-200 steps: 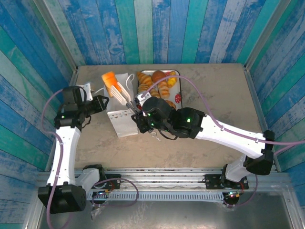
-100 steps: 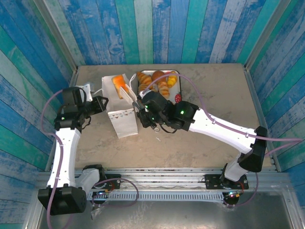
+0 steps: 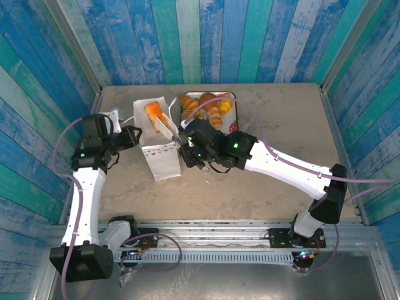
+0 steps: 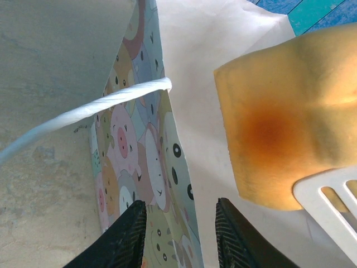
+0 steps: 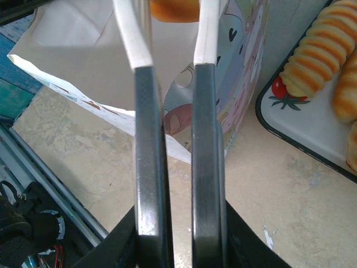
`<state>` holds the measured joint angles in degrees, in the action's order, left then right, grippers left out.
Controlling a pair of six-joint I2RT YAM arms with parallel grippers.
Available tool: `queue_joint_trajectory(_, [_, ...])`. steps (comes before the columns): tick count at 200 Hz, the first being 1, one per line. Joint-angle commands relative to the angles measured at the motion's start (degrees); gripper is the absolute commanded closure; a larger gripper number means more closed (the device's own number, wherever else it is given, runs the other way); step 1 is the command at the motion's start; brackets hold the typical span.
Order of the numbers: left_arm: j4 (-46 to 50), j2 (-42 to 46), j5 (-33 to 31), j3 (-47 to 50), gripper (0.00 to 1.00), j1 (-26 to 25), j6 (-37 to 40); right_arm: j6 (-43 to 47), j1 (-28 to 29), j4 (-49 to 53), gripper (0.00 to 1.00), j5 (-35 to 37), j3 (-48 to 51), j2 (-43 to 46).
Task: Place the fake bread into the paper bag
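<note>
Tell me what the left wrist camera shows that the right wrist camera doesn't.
Left wrist only: a white cord handle and the left end effector, its fingers either side of the wall of the paper bag. Right wrist only: the right end effector gripping the tongs, and the strawberry tray with croissants. Both: that bag, the orange bread piece at the tongs' tips, and the table.
</note>
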<state>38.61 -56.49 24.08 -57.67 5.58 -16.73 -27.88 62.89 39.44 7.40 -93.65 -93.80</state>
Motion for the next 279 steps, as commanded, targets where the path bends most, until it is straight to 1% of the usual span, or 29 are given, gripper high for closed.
queue_joint_trajectory(1, [0.32, 0.78, -0.86, 0.21, 0.63, -0.01, 0.80, 0.55, -0.23, -0.44, 0.64, -0.60, -1.54, 0.00])
queue_joint_trajectory(30, [0.46, 0.50, -1.27, -0.12, 0.63, 0.03, 0.98, 0.62, -0.33, -0.28, 0.56, -0.30, -1.54, 0.15])
queue_joint_trajectory(66, [0.59, 0.42, -1.31, -0.44, 0.64, 0.04, 1.08, 0.89, -0.38, -0.14, 0.51, -0.20, -1.50, 0.37])
queue_joint_trajectory(114, [0.72, 0.48, -1.31, -0.67, 0.64, 0.02, 1.01, 1.21, -0.34, -0.42, 0.52, -0.49, -1.72, 0.89])
queue_joint_trajectory(146, [0.55, 0.42, -0.56, -1.36, 0.63, 0.04, 0.82, 1.49, -0.37, -2.85, 0.52, -1.42, -2.02, 2.04])
queue_joint_trajectory(178, [1.32, 0.06, -0.95, -4.67, 0.55, 0.03, 1.15, 3.01, -0.40, -3.83, 0.52, -2.31, -4.79, 3.57])
queue_joint_trajectory(222, [2.60, 0.21, -2.95, -11.48, 0.40, 0.02, 1.76, 4.23, -0.58, -3.92, 0.52, -3.34, -9.45, 6.30])
queue_joint_trajectory(233, [2.70, 0.56, -3.77, -12.85, 0.38, 0.04, 1.89, 4.41, -0.80, -3.89, 0.52, -3.74, -10.54, 7.15])
queue_joint_trajectory(264, [1.29, 2.69, -7.55, -14.31, 0.38, 0.02, 3.00, 3.82, -1.61, -3.45, 0.53, -3.19, -12.10, 10.45])
queue_joint_trajectory(279, [0.13, 4.38, -9.84, -13.90, 0.34, 0.04, 3.60, 3.14, -2.94, -3.24, 0.53, -2.68, -11.11, 12.81])
